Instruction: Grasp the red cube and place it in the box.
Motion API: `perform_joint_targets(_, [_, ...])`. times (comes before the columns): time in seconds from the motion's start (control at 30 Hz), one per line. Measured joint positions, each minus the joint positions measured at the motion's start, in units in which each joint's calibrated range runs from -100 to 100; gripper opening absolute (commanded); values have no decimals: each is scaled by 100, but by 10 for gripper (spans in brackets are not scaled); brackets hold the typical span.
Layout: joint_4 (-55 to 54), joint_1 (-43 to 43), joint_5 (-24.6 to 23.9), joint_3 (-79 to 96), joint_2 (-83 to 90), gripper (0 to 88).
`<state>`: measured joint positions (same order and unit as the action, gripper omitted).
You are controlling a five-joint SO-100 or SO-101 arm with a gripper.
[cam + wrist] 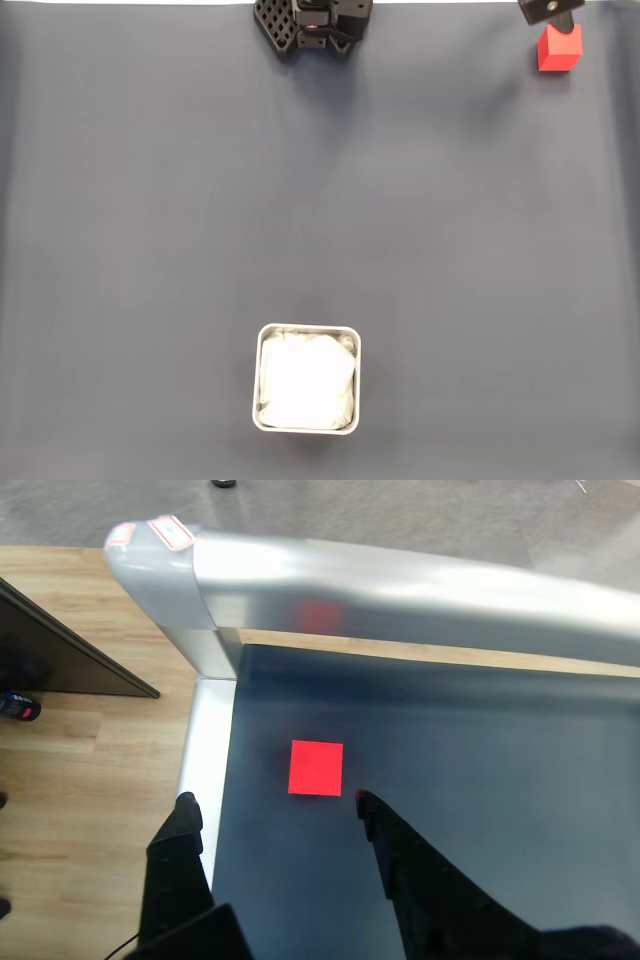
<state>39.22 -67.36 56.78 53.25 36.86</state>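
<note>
One red cube (316,768) lay on your dark mat (480,780) in the wrist view, just ahead of the gripper (273,802) and between its two black fingers (420,870), nearer the right one and touching neither. The fingers stood spread, holding nothing. To the left ran the silver table rail (205,750) and wood floor (90,780). You had one box (264,380) with white lining, seen in the fixed view at bottom centre, well apart from the cube (558,49) at the top right corner, where the arm's black base (310,25) sat at top centre.
</note>
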Motion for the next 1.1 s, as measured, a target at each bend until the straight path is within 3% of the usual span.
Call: perform_joint_targets(1.1, [-1249,59,-44,154,-1277,373])
